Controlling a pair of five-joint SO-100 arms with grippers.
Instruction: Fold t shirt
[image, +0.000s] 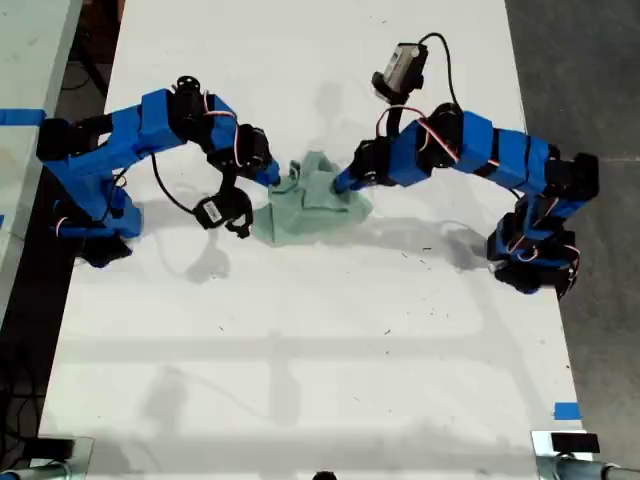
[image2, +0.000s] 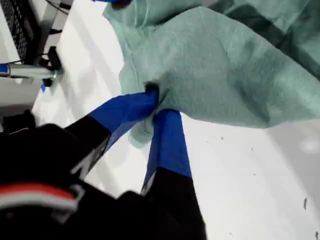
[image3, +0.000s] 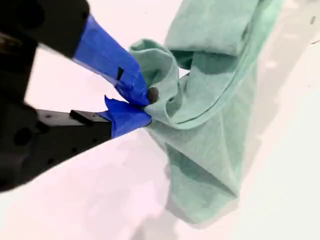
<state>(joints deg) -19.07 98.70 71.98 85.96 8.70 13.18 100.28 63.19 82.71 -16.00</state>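
Mint shirt (image: 312, 205) is pinched by both your first pincer (image2: 157, 102) and second pincer (image3: 142, 105); pull apart evenly to flatten it.

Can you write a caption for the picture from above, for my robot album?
Two blue arms pinch a crumpled mint-green t shirt from both sides on a white table.

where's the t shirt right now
The t shirt lies bundled on the white table, just above the exterior view's centre, pinched between my first gripper and my second gripper.
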